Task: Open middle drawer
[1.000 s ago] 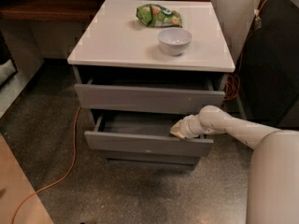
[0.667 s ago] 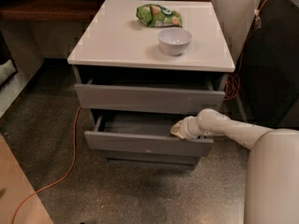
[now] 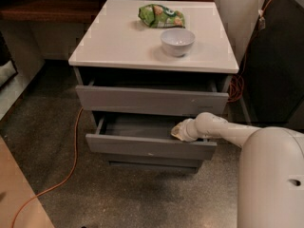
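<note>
The middle drawer (image 3: 149, 146) is the second grey front of the white-topped cabinet (image 3: 118, 46). It stands pulled out well past the drawer above, and its shallow grey inside shows. A tiny pale fleck sits low on its front. My gripper (image 3: 176, 131) comes in from the right on a white arm. Its tip rests at the drawer's right end, just behind the front panel's top edge. The uppermost drawer (image 3: 152, 100) is pulled out a little. The lowest drawer (image 3: 152, 162) is shut, mostly hidden under the middle one.
A white bowl (image 3: 177, 41) and a green snack bag (image 3: 161, 15) lie on the cabinet top. An orange cable (image 3: 71, 165) runs over the speckled floor at the left. A dark unit (image 3: 278, 56) stands to the right. My white base (image 3: 273, 179) fills the lower right.
The gripper and the middle drawer have barely shifted; the arm stays at the drawer's right end.
</note>
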`<control>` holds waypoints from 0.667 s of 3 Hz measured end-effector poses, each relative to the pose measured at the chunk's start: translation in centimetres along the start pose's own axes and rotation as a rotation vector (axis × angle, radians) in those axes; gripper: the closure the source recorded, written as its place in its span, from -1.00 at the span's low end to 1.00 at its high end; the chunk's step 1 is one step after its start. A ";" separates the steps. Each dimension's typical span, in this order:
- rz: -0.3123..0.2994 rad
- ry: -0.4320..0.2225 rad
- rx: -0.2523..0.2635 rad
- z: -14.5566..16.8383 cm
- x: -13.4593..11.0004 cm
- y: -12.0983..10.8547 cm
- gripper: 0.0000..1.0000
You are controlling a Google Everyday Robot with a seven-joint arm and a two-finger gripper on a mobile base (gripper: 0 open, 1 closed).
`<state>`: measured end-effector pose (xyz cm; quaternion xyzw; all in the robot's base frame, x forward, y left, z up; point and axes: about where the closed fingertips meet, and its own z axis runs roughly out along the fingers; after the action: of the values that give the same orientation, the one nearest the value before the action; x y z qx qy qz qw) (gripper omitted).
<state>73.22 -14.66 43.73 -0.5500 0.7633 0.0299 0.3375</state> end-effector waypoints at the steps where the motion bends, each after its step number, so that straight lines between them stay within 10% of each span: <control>1: -0.003 0.021 -0.014 0.7 0.4 0.3 1.00; 2: -0.001 0.036 -0.047 1.2 0.6 1.6 1.00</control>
<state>72.28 -14.04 41.99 -0.5586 0.7681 0.0379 0.3108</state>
